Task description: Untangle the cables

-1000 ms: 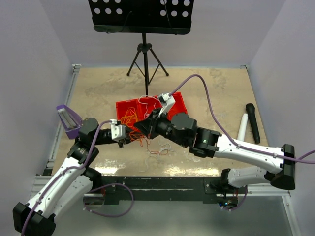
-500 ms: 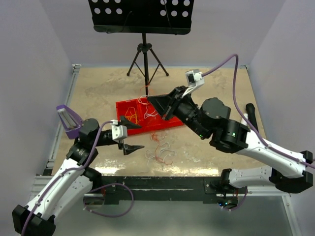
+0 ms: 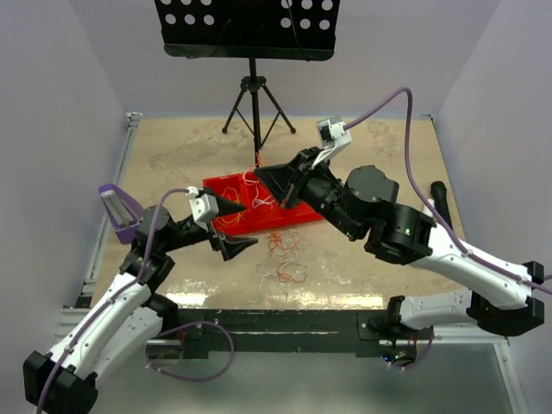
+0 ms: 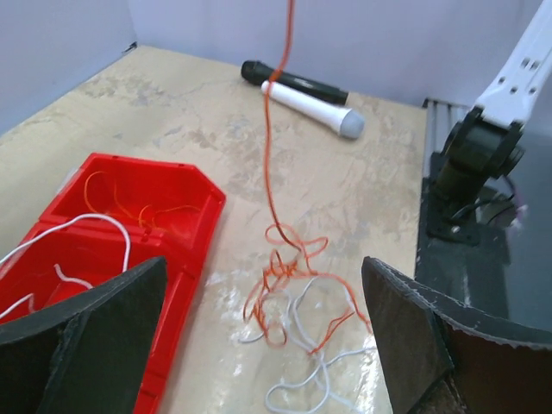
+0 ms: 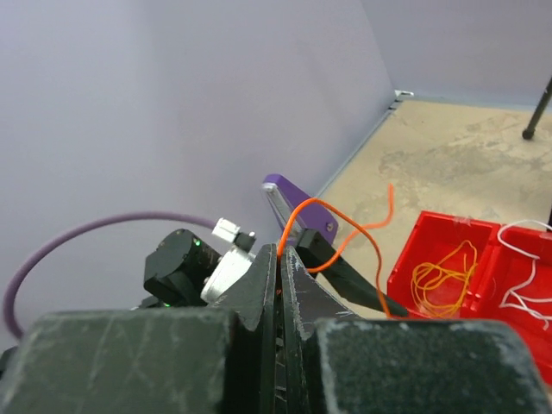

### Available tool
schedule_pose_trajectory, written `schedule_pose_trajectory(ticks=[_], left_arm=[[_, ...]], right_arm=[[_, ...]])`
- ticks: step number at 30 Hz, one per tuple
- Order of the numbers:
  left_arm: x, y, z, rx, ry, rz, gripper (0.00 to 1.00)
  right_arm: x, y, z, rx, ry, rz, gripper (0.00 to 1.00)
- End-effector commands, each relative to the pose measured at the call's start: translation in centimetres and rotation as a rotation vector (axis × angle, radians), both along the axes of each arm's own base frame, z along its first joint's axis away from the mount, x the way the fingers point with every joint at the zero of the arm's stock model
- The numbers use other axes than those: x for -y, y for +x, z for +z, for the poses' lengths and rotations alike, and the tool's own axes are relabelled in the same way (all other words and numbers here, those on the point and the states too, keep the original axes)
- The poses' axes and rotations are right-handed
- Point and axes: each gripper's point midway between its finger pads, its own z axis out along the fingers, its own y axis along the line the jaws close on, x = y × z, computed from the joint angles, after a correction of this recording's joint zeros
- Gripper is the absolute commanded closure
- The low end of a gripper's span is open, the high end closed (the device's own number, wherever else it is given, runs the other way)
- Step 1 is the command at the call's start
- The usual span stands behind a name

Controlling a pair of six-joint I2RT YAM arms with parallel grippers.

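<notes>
A loose clump of orange and white cables (image 3: 282, 259) lies on the table in front of the red tray (image 3: 297, 213). My left gripper (image 3: 247, 226) hovers just left of the clump, open, with nothing between its fingers (image 4: 95, 332). The clump (image 4: 297, 297) shows between them on the table below. My right gripper (image 3: 261, 172) is raised over the tray and shut on one orange cable (image 5: 341, 214). That cable (image 4: 268, 129) rises straight up from the clump. More orange cables (image 5: 440, 274) and a white cable (image 5: 517, 259) lie in the tray's compartments.
A white tube (image 3: 425, 222) and a black rod (image 3: 443, 214) lie at the table's right side. A purple and white holder (image 3: 119, 212) stands at the left edge. A music stand's tripod (image 3: 253, 108) stands behind the tray.
My left gripper has opened, let go of the clump and risen slightly. My right gripper has lifted up and back over the tray, drawing one orange cable out of the clump.
</notes>
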Motion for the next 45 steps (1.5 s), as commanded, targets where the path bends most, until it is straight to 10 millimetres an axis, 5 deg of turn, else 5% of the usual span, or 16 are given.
schedule_pose_trajectory(ticks=[1, 10, 14, 27, 33, 45], left_arm=[[1.5, -1.4, 6.3, -0.077, -0.282, -0.107, 0.00], [2.6, -1.6, 7.2, -0.135, -0.382, -0.133, 0.04], [2.8, -0.9, 6.1, -0.115, -0.350, -0.101, 0.26], [0.6, 4.2, 3.7, -0.069, -0.360, 0.207, 0.56], [1.1, 2.8, 2.2, -0.072, -0.322, 0.138, 0.69], [1.4, 0.8, -2.1, -0.008, -0.195, 0.052, 0.75]], right_arm=[[0.4, -0.9, 5.1, 0.079, 0.106, 0.050, 1.00], [-2.3, -1.7, 8.1, 0.140, 0.206, 0.141, 1.00], [-3.2, -1.9, 9.8, 0.168, 0.240, 0.171, 1.00], [-4.8, -3.4, 12.9, 0.215, 0.303, 0.278, 1.00], [-4.4, -3.6, 14.4, 0.237, 0.323, 0.276, 1.00], [1.1, -4.6, 22.8, 0.387, 0.392, 0.200, 1.00]])
